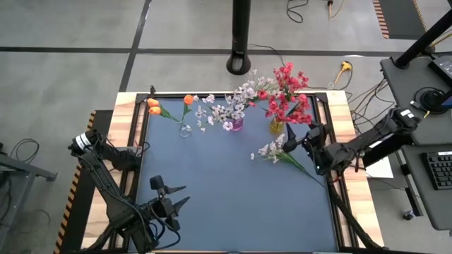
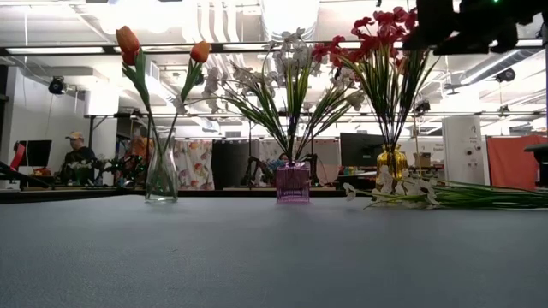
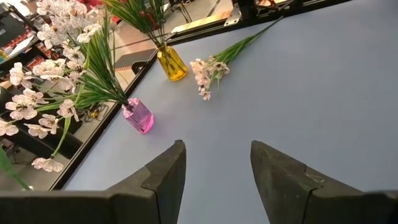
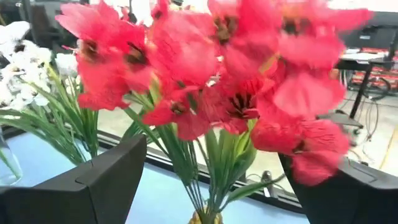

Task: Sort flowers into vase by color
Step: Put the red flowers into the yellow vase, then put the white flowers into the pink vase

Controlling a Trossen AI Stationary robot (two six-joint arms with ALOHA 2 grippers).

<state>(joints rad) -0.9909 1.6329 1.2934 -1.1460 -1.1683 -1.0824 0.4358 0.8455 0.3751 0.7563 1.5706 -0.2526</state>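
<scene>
White spray (image 1: 272, 150) lying loose on the mat, unsorted. Right gripper (image 1: 305, 139) unclenched and empty near it; left gripper (image 1: 171, 197) likewise spread, waiting. Next, probably: pinching its stem, then lifting toward the pink vase (image 1: 236, 124).

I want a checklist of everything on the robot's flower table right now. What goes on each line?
Surface: dark blue mat on a wood-edged table.
Job's things: orange tulips in a clear vase; white sprays in a pink vase; red blossoms in a yellow vase; one white spray lying flat on the mat.
Clutter: nothing seen.
Grippers: left end effector open, empty, near the front edge; right end effector open, empty, by the red blossoms.
Cables: cables on the floor right of the table.
Surroundings: black pole behind the table; a seated person far back.
</scene>
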